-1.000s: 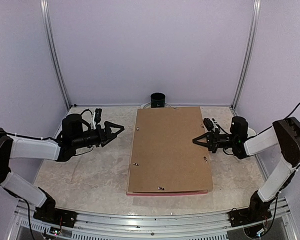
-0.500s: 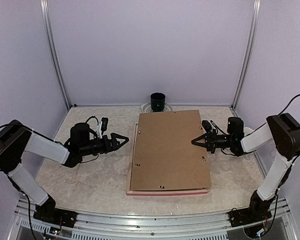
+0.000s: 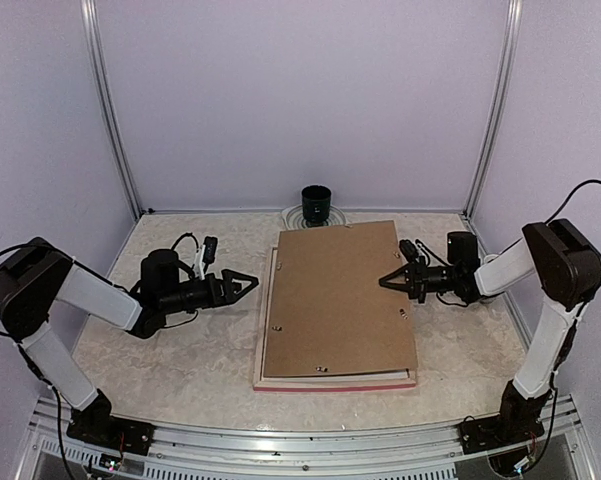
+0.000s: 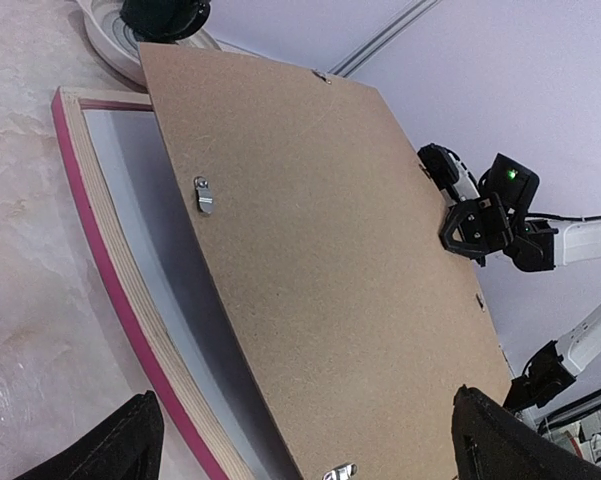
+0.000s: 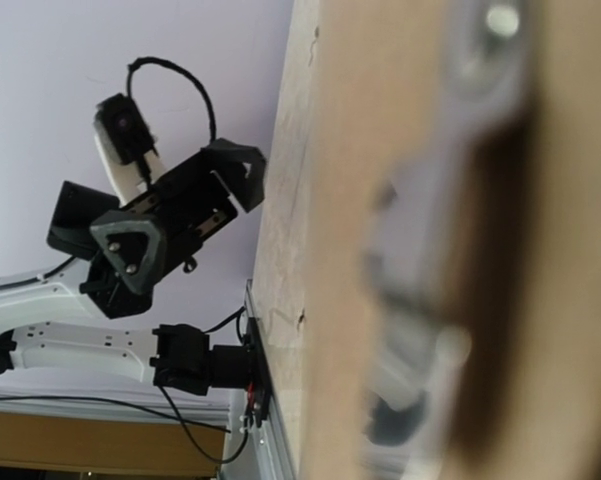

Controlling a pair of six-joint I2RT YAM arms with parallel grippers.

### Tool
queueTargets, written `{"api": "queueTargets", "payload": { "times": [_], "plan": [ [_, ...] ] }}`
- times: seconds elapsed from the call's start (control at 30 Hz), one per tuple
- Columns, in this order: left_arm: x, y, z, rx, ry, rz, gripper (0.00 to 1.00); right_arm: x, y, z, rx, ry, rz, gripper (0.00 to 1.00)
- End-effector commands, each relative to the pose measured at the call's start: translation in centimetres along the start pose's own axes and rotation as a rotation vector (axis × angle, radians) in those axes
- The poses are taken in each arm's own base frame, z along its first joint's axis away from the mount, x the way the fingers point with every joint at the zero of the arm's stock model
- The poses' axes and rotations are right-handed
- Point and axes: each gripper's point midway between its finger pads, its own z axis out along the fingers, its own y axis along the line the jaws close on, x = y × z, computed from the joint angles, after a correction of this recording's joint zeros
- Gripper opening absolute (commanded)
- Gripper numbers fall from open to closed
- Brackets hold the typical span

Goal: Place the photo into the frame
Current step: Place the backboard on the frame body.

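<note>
Lilac walls close in a marbled table [image 3: 170,350], and on its middle lies the frame [image 3: 335,381], face down: narrow bright pink rim, pale wood back. You have a brown backing board [image 3: 340,300] held up skewed over it. From above, the board hides nearly all of the opening; your left wrist view shows a pale grey sheet [image 4: 150,200] inside the rim and a metal clip [image 4: 204,195] on the board. Your left gripper [image 3: 248,284] hovers just left of the frame, jaws spread wide on nothing. Your right gripper [image 3: 385,281] has its jaws closed, tips at the board's right edge, pinching it
</note>
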Motion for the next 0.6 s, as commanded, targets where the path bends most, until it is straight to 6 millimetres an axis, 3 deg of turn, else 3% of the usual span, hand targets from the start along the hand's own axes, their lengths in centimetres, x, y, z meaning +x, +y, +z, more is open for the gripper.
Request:
{"api": "queueTargets", "payload": {
  "times": [0.0, 0.33, 0.57],
  "plan": [
    [-0.1, 0.0, -0.2, 0.021, -0.013, 0.023, 0.99, -1.4, 0.2, 0.0, -0.003, 0.009, -0.057, 0.00],
    [0.2, 0.2, 0.0, 0.031, -0.005, 0.010, 0.99, -2.0, -1.4, 0.5, 0.019, 0.025, -0.032, 0.00],
    [0.2, 0.2, 0.1, 0.033, 0.000, 0.004, 0.99, -1.6, -1.6, 0.5, 0.017, 0.030, -0.015, 0.00]
  ]
}}
